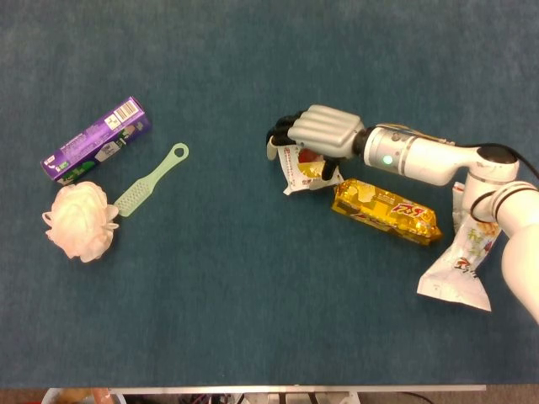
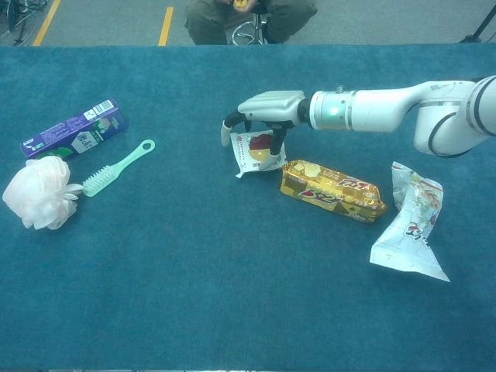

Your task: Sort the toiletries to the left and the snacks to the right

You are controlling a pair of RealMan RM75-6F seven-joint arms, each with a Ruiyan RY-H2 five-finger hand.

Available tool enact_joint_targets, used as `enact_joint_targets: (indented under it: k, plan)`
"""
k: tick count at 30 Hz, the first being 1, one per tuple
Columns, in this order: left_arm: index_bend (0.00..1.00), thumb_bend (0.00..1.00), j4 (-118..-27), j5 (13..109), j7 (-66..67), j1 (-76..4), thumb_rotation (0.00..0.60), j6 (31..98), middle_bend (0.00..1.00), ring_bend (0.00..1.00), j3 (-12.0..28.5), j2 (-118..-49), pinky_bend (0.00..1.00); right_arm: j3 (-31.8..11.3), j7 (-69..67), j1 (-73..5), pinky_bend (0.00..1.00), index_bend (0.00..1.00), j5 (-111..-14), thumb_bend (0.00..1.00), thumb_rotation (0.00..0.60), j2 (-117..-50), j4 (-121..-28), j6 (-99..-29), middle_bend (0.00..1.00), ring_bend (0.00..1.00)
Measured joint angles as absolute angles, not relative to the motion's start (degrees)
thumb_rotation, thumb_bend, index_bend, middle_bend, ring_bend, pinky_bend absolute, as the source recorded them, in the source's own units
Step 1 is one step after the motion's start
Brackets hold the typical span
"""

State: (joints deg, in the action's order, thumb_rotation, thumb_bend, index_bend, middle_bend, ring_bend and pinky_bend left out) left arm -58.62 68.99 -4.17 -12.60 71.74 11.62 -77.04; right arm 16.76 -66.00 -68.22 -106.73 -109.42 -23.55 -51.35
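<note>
Nearest, at lower right, lies a white snack bag [image 2: 408, 229]; above it, a gold packet [image 2: 332, 189]. At centre, the right hand [image 2: 267, 110] is draped over the small snack pouch [image 2: 256, 154], fingers curled down around both edges. Left hand unseen.

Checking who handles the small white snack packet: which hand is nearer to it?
Right. The right hand is over the small white snack packet, fingers curled around its edges. The left hand shows in neither view.
</note>
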Motion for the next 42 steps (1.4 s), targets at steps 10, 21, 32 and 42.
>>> enact_joint_targets:
  k: [10, 21, 32, 42]
  plan:
    - [0.32, 0.11, -58.14, 68.91, -4.81, -12.27, 0.6, 71.51, 0.23, 0.27, 11.58, -77.18, 0.43, 17.61, -65.44, -68.22, 0.35, 0.35, -106.95, 0.0, 0.6, -109.06, -23.44, -50.71, 0.36, 0.26]
    - [0.32, 0.11, -58.03, 69.01, -4.34, -12.45, 0.6, 71.31, 0.23, 0.27, 11.66, -77.43, 0.43, 18.24, -66.76, -66.94, 0.53, 0.54, -106.64, 0.0, 0.6, -105.36, -26.35, -52.45, 0.6, 0.51]
    - [0.32, 0.11, -58.03, 69.11, -3.79, -12.9, 0.6, 70.76, 0.23, 0.27, 11.63, -77.92, 0.43, 19.28, -65.79, -65.33, 0.56, 0.6, -106.41, 0.0, 0.6, -98.65, -33.21, -53.63, 0.65, 0.57]
    - [0.32, 0.11, -58.03, 69.18, -3.35, -13.1, 0.6, 70.69, 0.23, 0.27, 11.61, -78.25, 0.43, 19.93, -63.32, -64.33, 0.6, 0.63, -105.92, 0.0, 0.6, -89.95, -44.51, -54.75, 0.7, 0.62]
